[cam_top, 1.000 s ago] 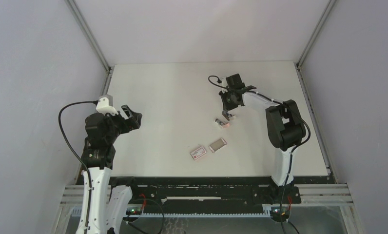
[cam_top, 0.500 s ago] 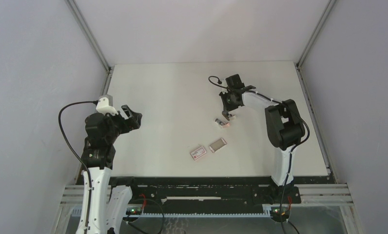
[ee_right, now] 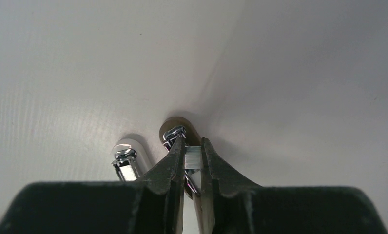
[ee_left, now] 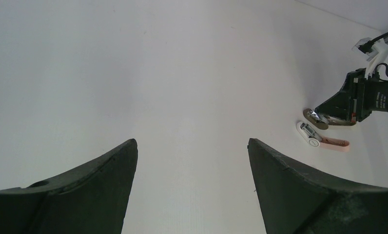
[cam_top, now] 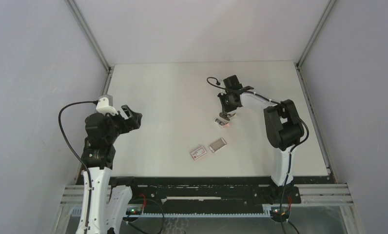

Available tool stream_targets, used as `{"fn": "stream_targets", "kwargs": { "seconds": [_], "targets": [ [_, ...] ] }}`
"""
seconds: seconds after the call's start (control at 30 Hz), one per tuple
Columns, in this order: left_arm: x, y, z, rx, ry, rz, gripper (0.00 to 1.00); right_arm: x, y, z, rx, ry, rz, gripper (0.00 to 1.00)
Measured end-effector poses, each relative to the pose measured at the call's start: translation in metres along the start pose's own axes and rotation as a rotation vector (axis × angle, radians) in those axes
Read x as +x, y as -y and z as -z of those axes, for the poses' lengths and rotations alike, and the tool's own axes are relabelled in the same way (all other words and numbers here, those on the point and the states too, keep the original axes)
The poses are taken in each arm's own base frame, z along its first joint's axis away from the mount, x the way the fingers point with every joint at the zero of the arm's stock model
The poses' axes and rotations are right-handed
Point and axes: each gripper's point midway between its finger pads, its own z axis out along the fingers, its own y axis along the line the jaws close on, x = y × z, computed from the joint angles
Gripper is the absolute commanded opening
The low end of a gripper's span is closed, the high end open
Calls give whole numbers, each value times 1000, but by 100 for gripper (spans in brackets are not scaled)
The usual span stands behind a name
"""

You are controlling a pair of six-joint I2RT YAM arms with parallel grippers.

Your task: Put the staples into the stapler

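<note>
The small pink-and-white stapler (cam_top: 223, 122) lies opened flat at centre right of the table. In the right wrist view its white half (ee_right: 128, 158) is on the left and a second, brown stapler's chrome channel (ee_right: 174, 133) lies just beyond my fingertips. My right gripper (ee_right: 193, 146) is shut on a short silvery strip of staples (ee_right: 193, 157), held directly over that channel. The grey tray of staples (cam_top: 217, 145) rests nearer the arms, beside the white box with a red label (cam_top: 198, 153). My left gripper (ee_left: 192, 146) hovers open and holds nothing, far left of the stapler (ee_left: 310, 133).
The white table (cam_top: 172, 97) is bounded by grey walls with metal corner posts at the back. The right arm's elbow (cam_top: 282, 124) stands to the right of the stapler. A black rail (cam_top: 202, 187) runs along the near edge.
The right wrist has shifted slightly to the left, keeping its fingertips over the brown stapler. The left arm, the tray and the box have not moved.
</note>
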Motion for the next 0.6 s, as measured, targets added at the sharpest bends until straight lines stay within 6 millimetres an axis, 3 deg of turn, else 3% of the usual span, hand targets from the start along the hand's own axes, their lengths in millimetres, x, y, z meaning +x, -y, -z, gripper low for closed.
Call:
{"fn": "stream_targets", "kwargs": {
  "seconds": [0.6],
  "targets": [
    [0, 0, 0, 0, 0, 0, 88, 0, -21, -2, 21, 2, -8, 9]
  ]
}}
